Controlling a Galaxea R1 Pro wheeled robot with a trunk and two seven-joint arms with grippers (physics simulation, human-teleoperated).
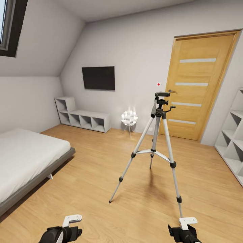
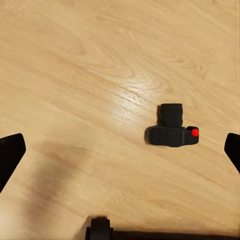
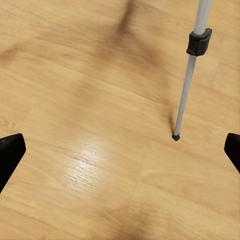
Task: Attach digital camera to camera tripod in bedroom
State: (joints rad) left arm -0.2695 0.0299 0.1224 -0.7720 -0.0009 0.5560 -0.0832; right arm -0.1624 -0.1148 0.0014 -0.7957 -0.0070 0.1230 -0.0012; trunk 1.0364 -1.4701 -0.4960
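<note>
Three silver telescoping legs with black joints and feet carry the camera tripod (image 1: pixel 158 148), which stands upright mid-room on the light wood plank floor (image 1: pixel 101 189) of the bedroom, black head and pan handle on top, centre braces below. Its near right leg ends close to your right gripper (image 1: pixel 184 233).

Surfaces: matte pale grey walls, a sloped ceiling on the left. Honey-coloured wooden door (image 1: pixel 199 84) with four pale horizontal strips, far right. Flat black screen (image 1: pixel 98 78) on the far wall. Low grey bed (image 1: pixel 27 162) with a smooth white mattress, near left.

Containers: white cube shelves (image 1: pixel 82 118) along the far wall and a second shelf unit (image 1: pixel 233 135) at the right edge; the open compartments you can see into look bare. A small lamp of white globes (image 1: pixel 129 118) stands between the far shelves and the tripod.

Your left wrist view gives you the digital camera (image 2: pixel 172 130): boxy black body, stubby lens barrel, round red button, lying on the planks between the wide-spread black fingertips (image 2: pixel 10 155) of your left gripper (image 1: pixel 64 233), touching neither. Nothing held.

Your right wrist view shows one thin tripod leg (image 3: pixel 187 95) with a black clamp collar and a small foot planted on glossy planks. The right gripper's fingertips (image 3: pixel 10 155) are also spread wide, holding nothing.
</note>
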